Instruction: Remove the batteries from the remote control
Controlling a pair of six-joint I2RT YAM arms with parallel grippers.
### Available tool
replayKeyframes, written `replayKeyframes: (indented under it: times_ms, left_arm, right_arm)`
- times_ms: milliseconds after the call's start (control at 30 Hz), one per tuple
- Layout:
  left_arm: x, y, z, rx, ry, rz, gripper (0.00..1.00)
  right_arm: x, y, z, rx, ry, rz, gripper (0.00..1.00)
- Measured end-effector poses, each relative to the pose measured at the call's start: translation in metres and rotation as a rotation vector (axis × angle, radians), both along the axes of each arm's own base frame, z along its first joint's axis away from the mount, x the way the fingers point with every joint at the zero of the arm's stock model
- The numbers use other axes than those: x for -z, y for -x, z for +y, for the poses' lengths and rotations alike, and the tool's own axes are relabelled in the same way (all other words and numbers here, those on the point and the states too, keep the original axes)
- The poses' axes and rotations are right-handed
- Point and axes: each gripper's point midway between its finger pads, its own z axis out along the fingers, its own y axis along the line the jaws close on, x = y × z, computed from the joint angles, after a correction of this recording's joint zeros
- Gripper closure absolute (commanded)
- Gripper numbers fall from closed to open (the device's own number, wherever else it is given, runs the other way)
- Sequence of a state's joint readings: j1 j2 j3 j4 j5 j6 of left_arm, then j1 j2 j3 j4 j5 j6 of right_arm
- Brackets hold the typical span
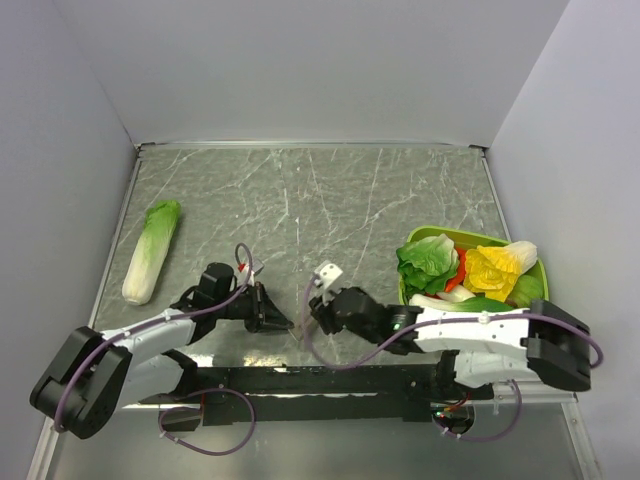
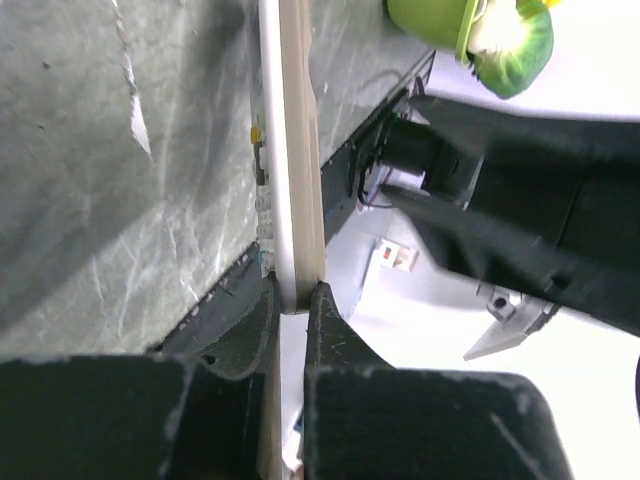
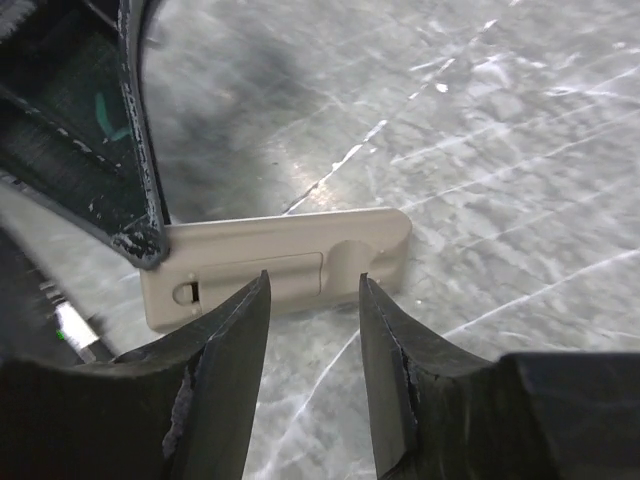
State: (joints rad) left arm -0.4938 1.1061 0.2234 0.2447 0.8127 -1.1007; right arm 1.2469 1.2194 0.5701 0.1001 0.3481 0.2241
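The left arm (image 1: 150, 335) reaches low and flat, its left gripper (image 2: 293, 296) clamped tight on one end of the remote control (image 2: 290, 150), a slim, rigid plastic bar held on edge over the grey veined table (image 3: 500, 150). From the remote's other side the right arm (image 1: 470, 328) stretches in, its right gripper (image 3: 315, 285) facing the remote's smooth grey-tan back with its rectangular panel. Its scuffed black fingers (image 3: 225, 380) are parted a little and grip nothing.
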Motion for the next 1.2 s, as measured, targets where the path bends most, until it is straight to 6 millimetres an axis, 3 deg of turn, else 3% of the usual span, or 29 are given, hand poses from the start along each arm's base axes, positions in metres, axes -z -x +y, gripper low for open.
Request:
replayKeyframes:
  times_ms: [100, 267, 500, 900, 1200]
  left_arm:
    - [-0.003, 0.0, -0.002, 0.024, -0.001, 0.015, 0.99]
    - [-0.012, -0.006, -0.008, 0.054, 0.014, 0.032, 0.99]
    - [0.001, -0.009, -0.005, 0.065, -0.002, 0.1, 0.99]
    - [0.001, -0.012, -0.005, 0.067, 0.0, 0.095, 0.99]
    - [0.001, -0.011, -0.004, 0.069, -0.002, 0.094, 0.99]
  right_arm:
    - [-0.005, -0.001, -0.005, -0.03, -0.068, 0.054, 0.48]
    - [-0.007, 0.013, 0.006, -0.128, -0.133, 0.133, 0.46]
    - [-0.004, 0.028, 0.016, -0.204, -0.165, 0.195, 0.46]
    - [0.017, 0.024, 0.016, -0.187, -0.119, 0.221, 0.48]
    - [0.014, 0.02, 0.017, -0.178, -0.127, 0.216, 0.5]
